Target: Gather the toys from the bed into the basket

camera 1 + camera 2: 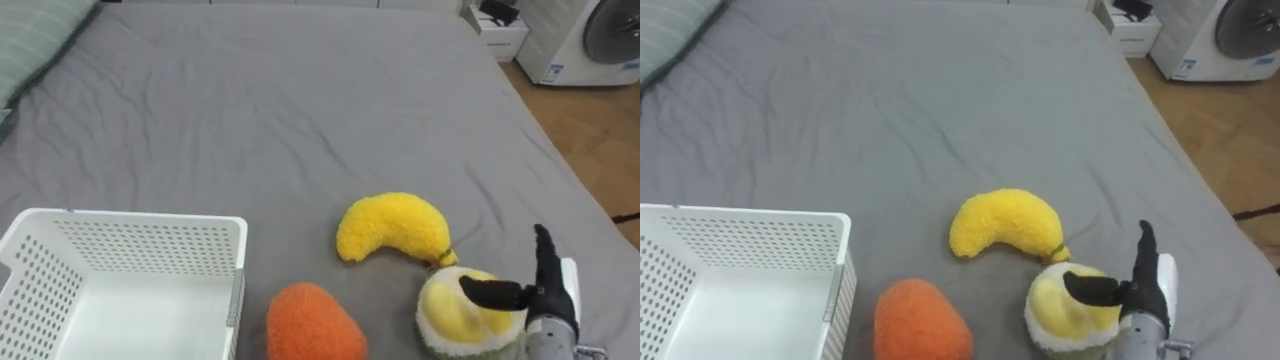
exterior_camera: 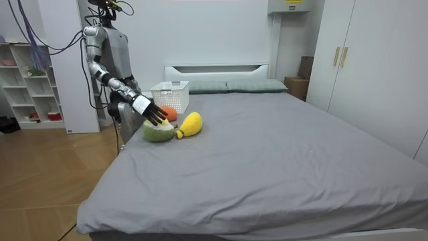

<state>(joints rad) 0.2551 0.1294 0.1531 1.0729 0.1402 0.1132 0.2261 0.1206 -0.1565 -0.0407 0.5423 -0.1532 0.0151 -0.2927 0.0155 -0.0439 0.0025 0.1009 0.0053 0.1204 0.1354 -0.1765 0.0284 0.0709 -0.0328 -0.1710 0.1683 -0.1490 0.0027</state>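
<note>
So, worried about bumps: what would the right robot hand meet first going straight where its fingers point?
Likely only bare bed sheet: the right robot hand, at the round plush, points right of the banana plush; depth is unclear.

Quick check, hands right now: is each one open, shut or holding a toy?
Left hand: cannot be told.
Right hand: open, fingers straight, thumb lying over the round yellow-green plush toy, not gripping it.

yellow banana toy, orange toy, white perforated basket, plain grey sheet.
</note>
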